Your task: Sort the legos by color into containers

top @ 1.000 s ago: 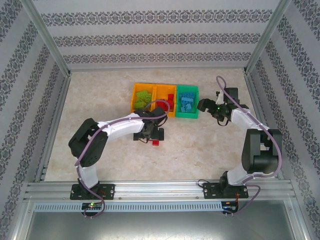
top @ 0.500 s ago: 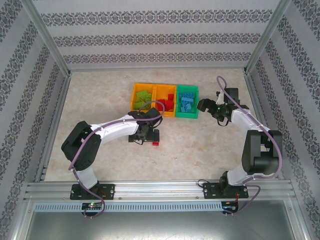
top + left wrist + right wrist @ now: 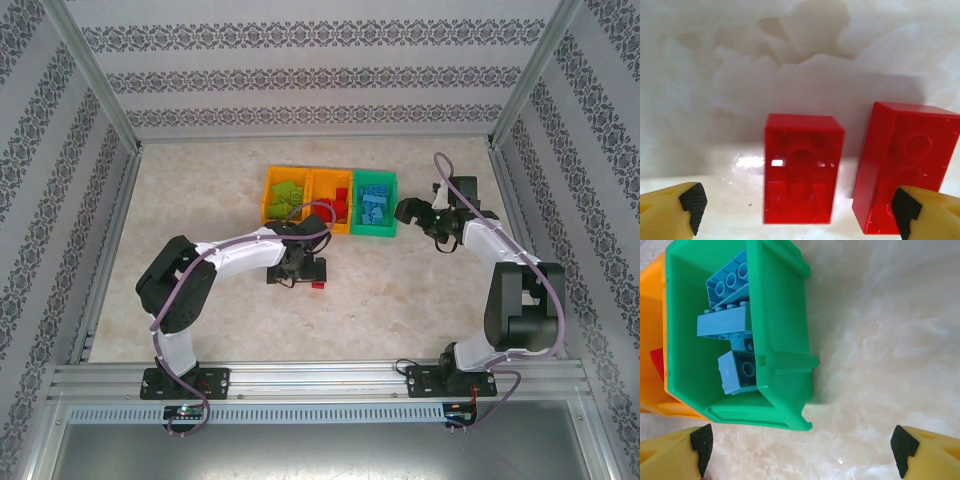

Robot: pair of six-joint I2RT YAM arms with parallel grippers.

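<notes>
Top view, change: my left arm (image 3: 230,255) has drawn its elbow back in since half a second ago. The left gripper (image 3: 303,272) now sits low over the red legos (image 3: 318,284) on the tabletop (image 3: 400,300), just in front of the bins (image 3: 330,172).
Top view, meaning: I judge a red pick is about to start.
Left wrist: the left gripper is spread wide and empty. One red lego (image 3: 802,167) lies centred between the fingertips, the other (image 3: 910,155) against the right pad (image 3: 902,210).
Right wrist: the right gripper (image 3: 802,447) is open and empty, over bare tabletop beside the green bin (image 3: 782,315) of blue legos (image 3: 725,322).
</notes>
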